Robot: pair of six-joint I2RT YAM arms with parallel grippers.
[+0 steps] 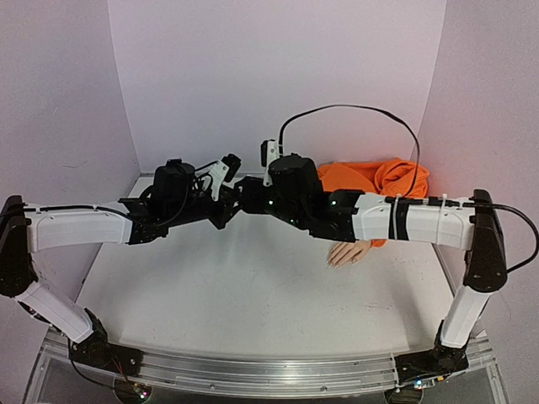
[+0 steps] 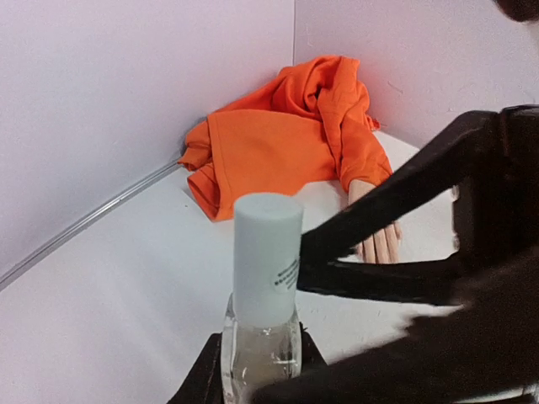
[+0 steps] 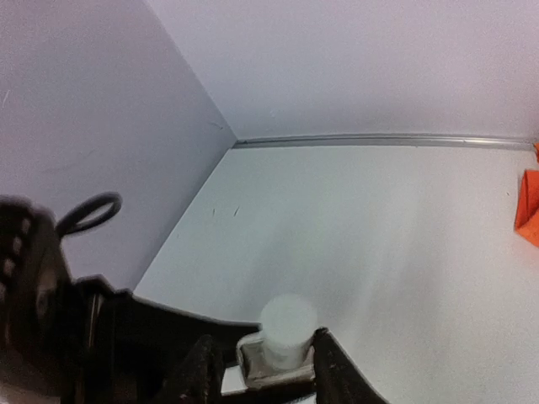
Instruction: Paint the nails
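Note:
A small clear bottle (image 2: 261, 358) with a tall white cap (image 2: 268, 252) stands upright in my left gripper (image 2: 259, 366), which is shut on its glass body. My right gripper (image 3: 263, 360) straddles the cap (image 3: 288, 324) from the right. It is open: its right finger is at the cap and a gap shows on the left side. Both grippers meet above the table's middle back, left gripper (image 1: 221, 181) against right gripper (image 1: 247, 192). The mannequin hand (image 1: 349, 252) lies flat to the right, and its nails (image 1: 335, 263) are too small to make out. Its orange sleeve (image 1: 375, 178) is bunched in the back corner.
The white table (image 1: 236, 278) is closed in by pale walls at the back and on both sides. My right forearm (image 1: 404, 220) reaches over the sleeve and hides the mannequin's wrist. A black cable (image 1: 354, 114) loops above the right arm.

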